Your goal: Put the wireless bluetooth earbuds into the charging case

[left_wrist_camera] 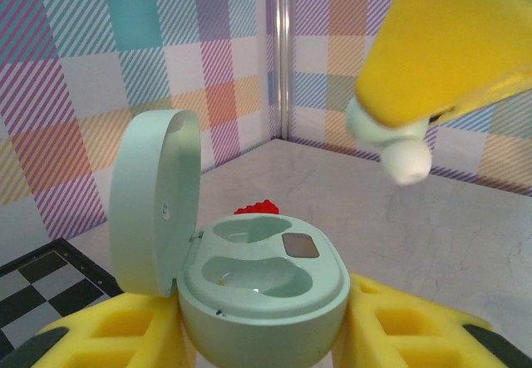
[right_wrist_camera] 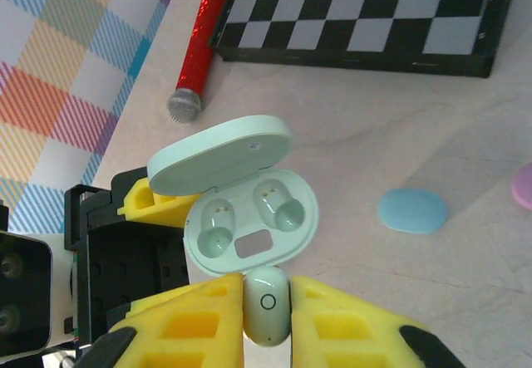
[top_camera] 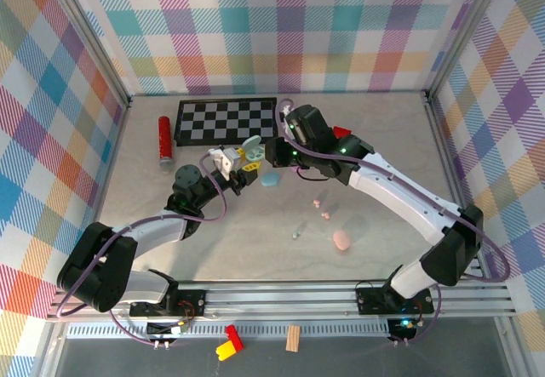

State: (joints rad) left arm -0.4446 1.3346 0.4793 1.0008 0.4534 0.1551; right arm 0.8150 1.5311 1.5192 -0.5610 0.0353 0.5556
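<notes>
One pale marbled surface (top_camera: 383,139) carries everything. At its far side lies one black-and-white chequered board (top_camera: 226,120), and left of that one red glittery tube with a silver cap (top_camera: 164,139). Two hands work near the middle. The left hand (left_wrist_camera: 264,343) is clamped on the mint-green oval charging case (left_wrist_camera: 266,289), whose lid stands open over two empty wells. Three more oval cases lie closed: one pale blue case (top_camera: 270,179), one purple-pink case and one peach-pink case (top_camera: 341,240). The right hand (right_wrist_camera: 267,289) pinches one mint-green earbud (right_wrist_camera: 267,310) just beside the open case's rim. Two pink earbuds (top_camera: 320,208) lie loose between the cases.
</notes>
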